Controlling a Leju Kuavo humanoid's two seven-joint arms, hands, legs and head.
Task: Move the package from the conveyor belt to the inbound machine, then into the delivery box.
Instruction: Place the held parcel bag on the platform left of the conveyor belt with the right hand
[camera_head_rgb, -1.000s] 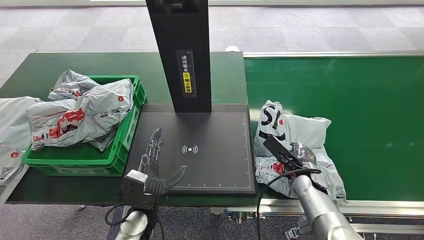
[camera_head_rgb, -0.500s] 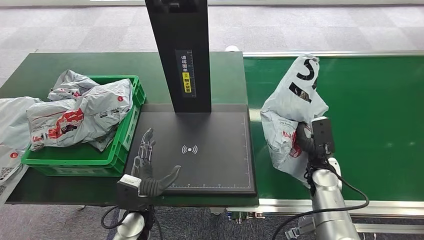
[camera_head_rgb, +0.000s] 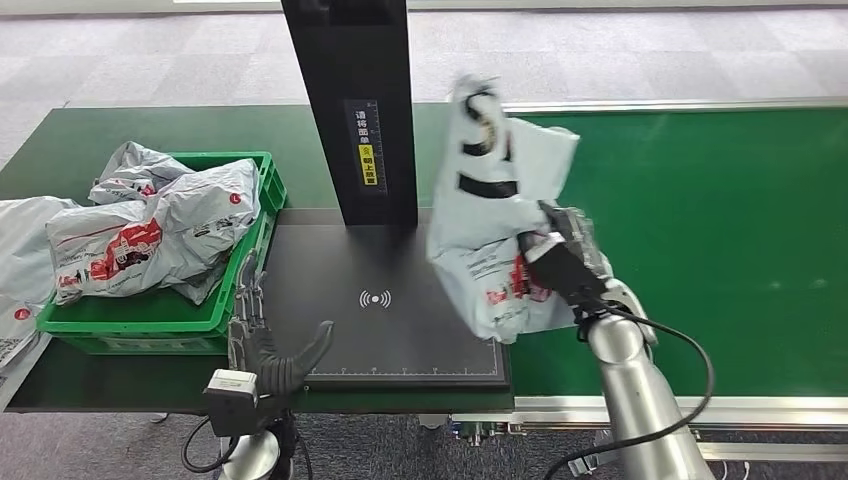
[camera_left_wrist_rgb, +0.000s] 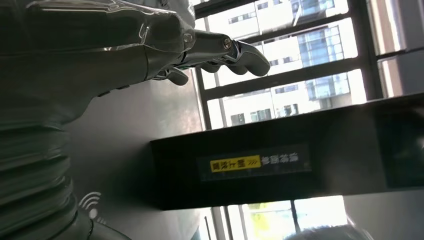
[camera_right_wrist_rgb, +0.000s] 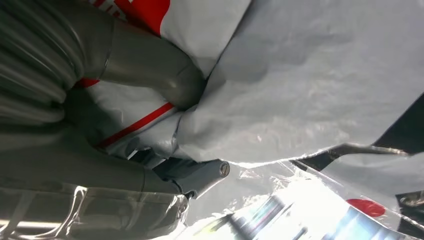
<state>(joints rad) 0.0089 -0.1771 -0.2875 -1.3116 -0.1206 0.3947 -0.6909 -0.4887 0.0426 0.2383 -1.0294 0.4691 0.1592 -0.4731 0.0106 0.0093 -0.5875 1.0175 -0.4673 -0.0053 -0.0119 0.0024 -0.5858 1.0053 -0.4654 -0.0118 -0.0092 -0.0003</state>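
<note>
A dark green table (camera_head_rgb: 90, 150) stands on a floor of grey carpet tiles (camera_head_rgb: 150, 50), and a green conveyor belt (camera_head_rgb: 720, 200) with a silver edge rail runs off to the right of it. On the table sits the inbound machine (camera_head_rgb: 400, 300), a flat black scan plate with a white wireless symbol at its centre and a thick black post rising from its far edge; the post carries a yellow and white label (camera_head_rgb: 370, 143), which the left wrist view also shows against bright windows (camera_left_wrist_rgb: 280, 85). Left of the plate a green plastic crate (camera_head_rgb: 150, 318) is heaped with grey mailer bags (camera_head_rgb: 150, 225) printed in red, and more such bags lie on the table's left edge (camera_head_rgb: 20, 260). The package (camera_head_rgb: 495, 220) is a crumpled pale grey plastic mailer with bold black lettering near its top and red printing lower down; it is lifted off the belt and hangs over the right edge of the scan plate, beside the post. The right hand (camera_head_rgb: 563, 262) grips it from the belt side, and in the right wrist view the thumb (camera_right_wrist_rgb: 155, 72) presses into the wrinkled film. The left hand (camera_head_rgb: 262, 345) holds nothing, its fingers spread apart over the near left corner of the plate.
</note>
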